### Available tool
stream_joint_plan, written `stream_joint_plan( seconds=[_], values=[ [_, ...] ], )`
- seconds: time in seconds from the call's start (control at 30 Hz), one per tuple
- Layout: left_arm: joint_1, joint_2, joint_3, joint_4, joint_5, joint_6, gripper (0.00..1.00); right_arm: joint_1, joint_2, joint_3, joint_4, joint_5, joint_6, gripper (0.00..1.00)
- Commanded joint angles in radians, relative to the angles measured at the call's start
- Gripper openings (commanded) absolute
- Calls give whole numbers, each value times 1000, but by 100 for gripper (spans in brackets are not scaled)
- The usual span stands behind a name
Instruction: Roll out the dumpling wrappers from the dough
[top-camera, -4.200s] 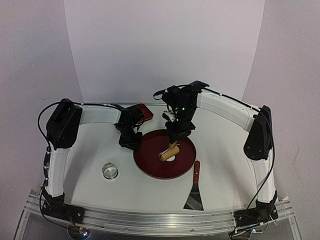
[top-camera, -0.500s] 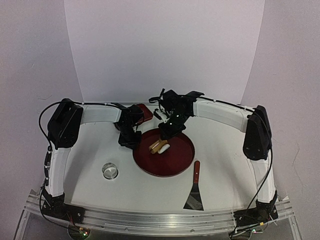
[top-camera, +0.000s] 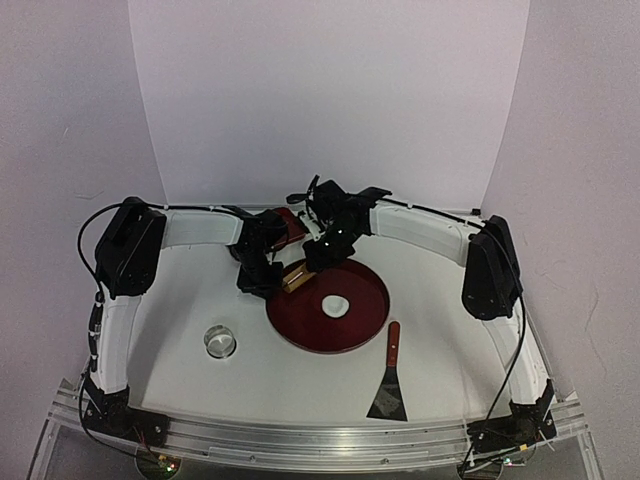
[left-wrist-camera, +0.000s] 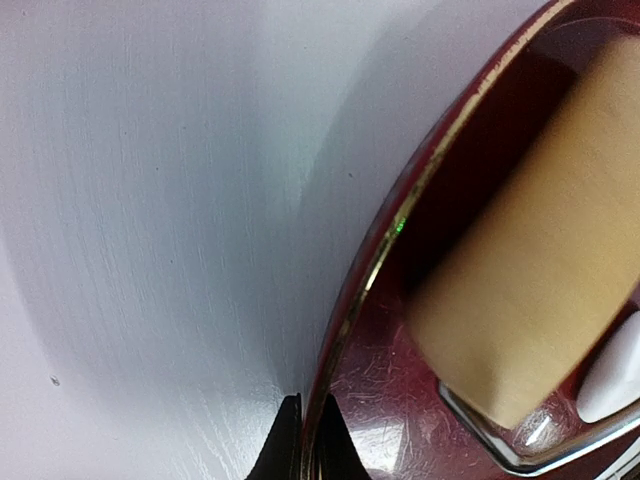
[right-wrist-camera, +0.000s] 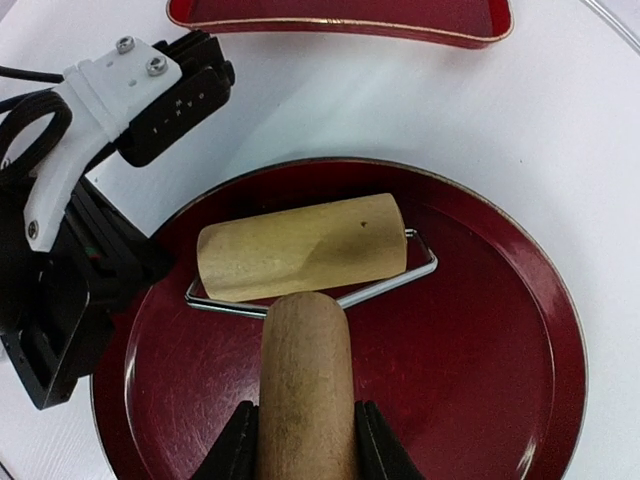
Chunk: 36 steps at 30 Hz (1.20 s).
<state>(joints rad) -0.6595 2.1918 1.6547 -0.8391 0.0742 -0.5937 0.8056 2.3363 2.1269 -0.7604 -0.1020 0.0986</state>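
Right gripper (right-wrist-camera: 305, 445) clamped on the handle of a wooden rolling pin (right-wrist-camera: 300, 248) with a wire yoke; barrel lies crosswise to the handle, out ahead of the fingers. Pin sits over the edge of the round red tray (top-camera: 300, 325) closest to the left gripper (left-wrist-camera: 303, 432); cannot tell whether the barrel touches the tray floor. Soft white lump of dough (top-camera: 335, 305), a thick and slightly oval blob, rests near tray centre, apart from the barrel. It lies behind the barrel, back along the handle toward the right wrist, and is out of that wrist's view. Judgement: next pass means drawing the pin back along its handle line, barrel staying across the lump. Right arm holds the tool and is the nearer one. Left gripper pinched shut on the tray rim just beyond the barrel, so a forward stroke has little room. Shiny metal ring cutter (top-camera: 220, 342), red-handled steel scraper (top-camera: 388, 385) and a small red dish (right-wrist-camera: 340, 18) all lie off the tray, well clear of the path
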Motion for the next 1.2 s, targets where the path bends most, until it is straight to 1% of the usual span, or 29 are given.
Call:
stream_joint_plan(
  seconds=[0.0, 0.17, 0.23, 0.33, 0.5, 0.57, 0.63, 0.93, 1.17],
  values=[
    [-5, 57, -25, -173, -128, -61, 0, -18, 39, 106, -344, 20, 37, 0],
    [-5, 54, -31, -172, -127, -111, 0, -16, 2, 272, -437, -1, 90, 0],
    [-5, 48, -37, -164, -123, -126, 0, -15, -32, 295, -460, -12, 123, 0],
    [-5, 38, -50, -143, -114, -148, 0, -10, -83, 292, -487, 0, 194, 0],
    [-6, 21, -65, -129, -113, -203, 0, 1, -122, 271, -605, 87, 383, 0],
    [-8, 12, -78, -119, -109, -215, 0, 16, -141, 249, -630, 130, 465, 0],
    [-13, 1, -97, -103, -108, -221, 0, 37, -158, 229, -632, 164, 511, 0],
    [-25, -19, -127, -83, -110, -208, 0, 50, -96, 258, -614, 184, 578, 0],
    [-25, -24, -137, -81, -115, -199, 0, 50, -76, 187, -592, 166, 611, 0]
  ],
)
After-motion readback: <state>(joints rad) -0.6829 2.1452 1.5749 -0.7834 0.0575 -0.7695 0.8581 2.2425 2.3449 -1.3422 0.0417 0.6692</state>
